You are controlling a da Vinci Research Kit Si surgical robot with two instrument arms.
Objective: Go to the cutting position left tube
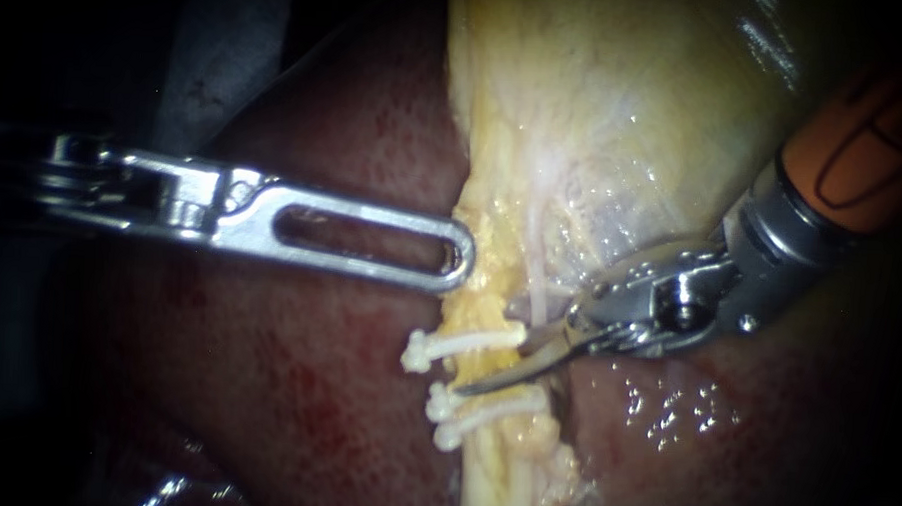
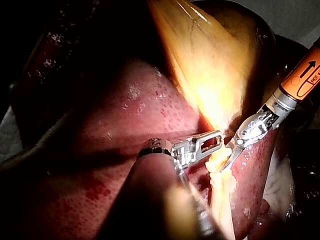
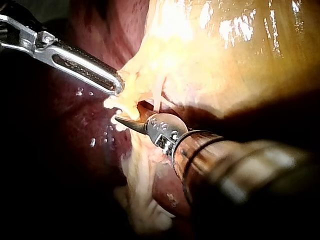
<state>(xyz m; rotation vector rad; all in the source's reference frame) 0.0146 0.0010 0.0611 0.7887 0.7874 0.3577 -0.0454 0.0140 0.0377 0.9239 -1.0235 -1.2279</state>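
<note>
From the upper right, the right instrument (image 1: 507, 368), ending in two slim curved blades. Parted clearly and gripping nothing. Longer blade laid across the left tube (image 1: 475, 366), tip pointing past it toward the liver (image 1: 297, 378). Not clear from any view whether the tube sits between the blades or merely behind them.

The tube itself right at the blade tips: a pale yellow strand running down from the gallbladder (image 1: 626, 109), long axis roughly square to the blades. Upper clip (image 1: 463, 345) just beside the blades on the gallbladder side, lower pair of clips (image 1: 486, 404) just beside them on the other. Blades therefore in the bare gap between the clips, close to both.

Resting against the fatty edge on the gallbladder side of the upper clip, the left instrument (image 1: 463, 255): a flat slotted tip, near the blades but apart from them. Whether it grips that tissue, impossible to tell, with only one face showing.

By the look of it, cutting position all but reached, with the right instrument the nearer and the only one bladed. Likely need: seat the tube fully between the blades, square to it. Possible trouble: nicking a clip, or catching the whitish strand (image 1: 538, 286) beside the blade hinge.
</note>
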